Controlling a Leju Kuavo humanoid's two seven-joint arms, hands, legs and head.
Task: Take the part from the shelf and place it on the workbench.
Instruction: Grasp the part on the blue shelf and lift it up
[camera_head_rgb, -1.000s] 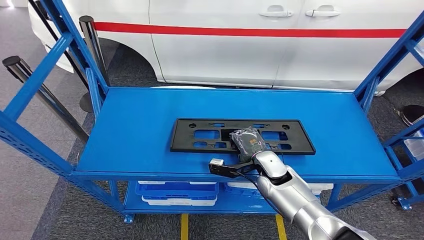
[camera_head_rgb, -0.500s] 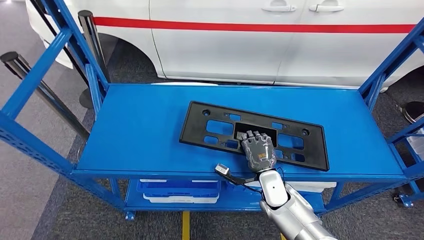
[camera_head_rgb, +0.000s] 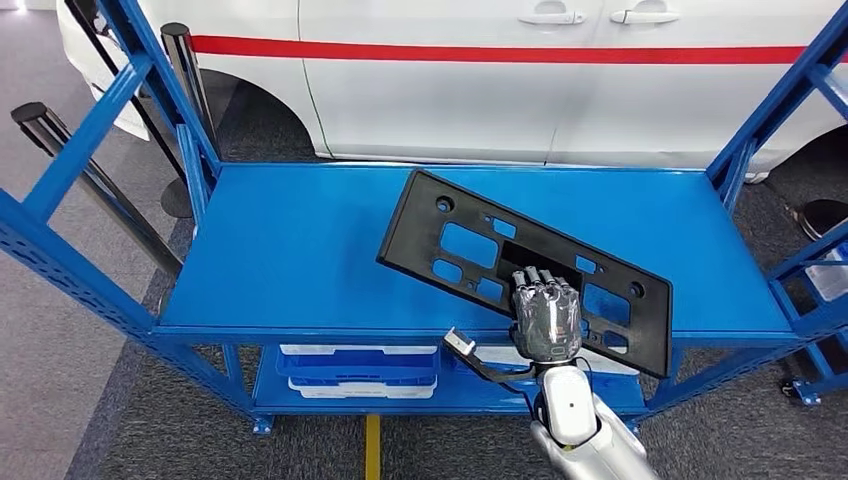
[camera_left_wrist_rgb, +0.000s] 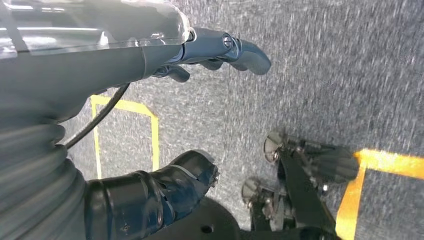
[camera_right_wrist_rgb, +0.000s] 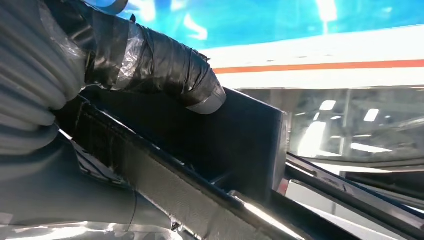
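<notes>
One flat black plastic part (camera_head_rgb: 520, 268), a long rectangular plate with cut-out windows and round holes, sat tilted above the blue metal shelf (camera_head_rgb: 300, 250), one corner raised toward the far side. The right hand (camera_head_rgb: 546, 318), wrapped in grey glossy film, gripped the plate's near long edge, fingers hooked through a central opening. Down by the speckled grey carpet with yellow tape lines (camera_left_wrist_rgb: 150, 125), the left hand (camera_left_wrist_rgb: 200, 55) hung with its fingers apart, holding nothing. Beyond stood a white vehicle (camera_head_rgb: 500, 90) with a red stripe.
</notes>
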